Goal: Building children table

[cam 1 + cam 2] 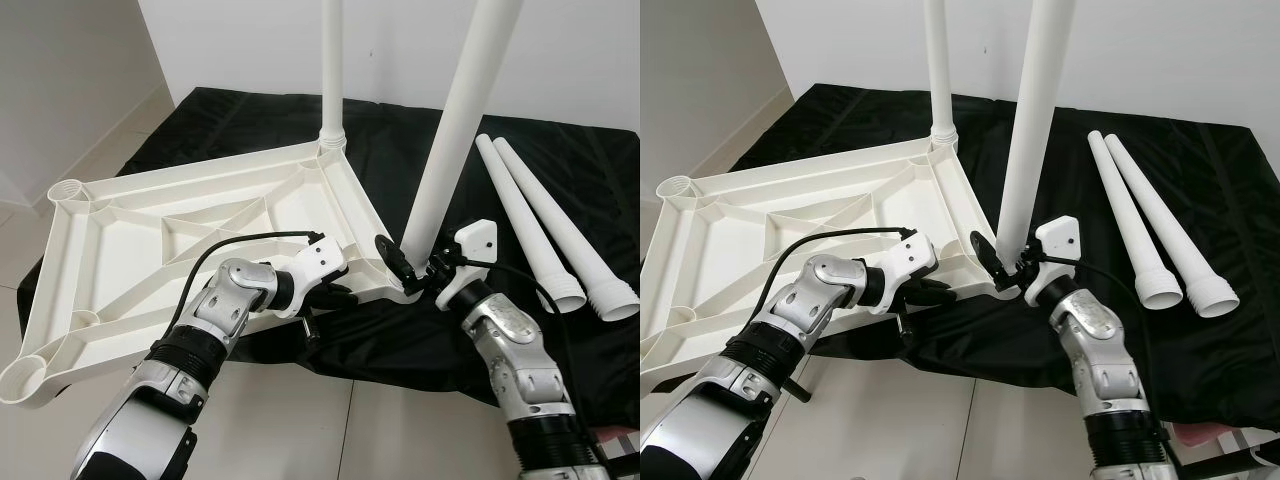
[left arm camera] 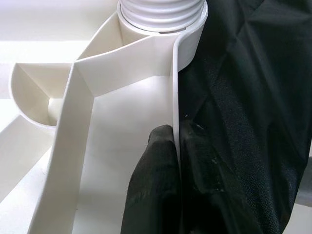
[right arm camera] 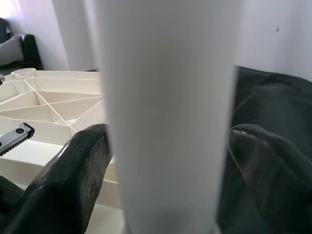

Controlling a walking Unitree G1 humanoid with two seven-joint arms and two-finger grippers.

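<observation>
The right hand (image 1: 415, 268) pinches the foot of a white leg (image 1: 452, 135), one black finger (image 3: 73, 180) on each side of it, right where the leg meets a corner socket of the tabletop (image 1: 130, 250). That leg rises from the corner and leans a little away from the tabletop.

The left hand (image 1: 335, 295) is pressed onto the tabletop's edge wall just beside that same corner, its fingers (image 2: 156, 180) clamped on either side of the thin white rim, with the threaded base of the leg close ahead in the left wrist view.

The tabletop lies upside down, ribs facing up, partly on a black cloth (image 1: 560, 180) and partly over the pale floor (image 1: 90, 160). A second leg (image 1: 331, 75) stands upright in the tabletop's far corner, near the white wall. The two corner sockets farthest from the held leg are open. Two loose legs (image 1: 545, 225) lie side by side on the cloth, well apart from the tabletop, beyond the right hand.
</observation>
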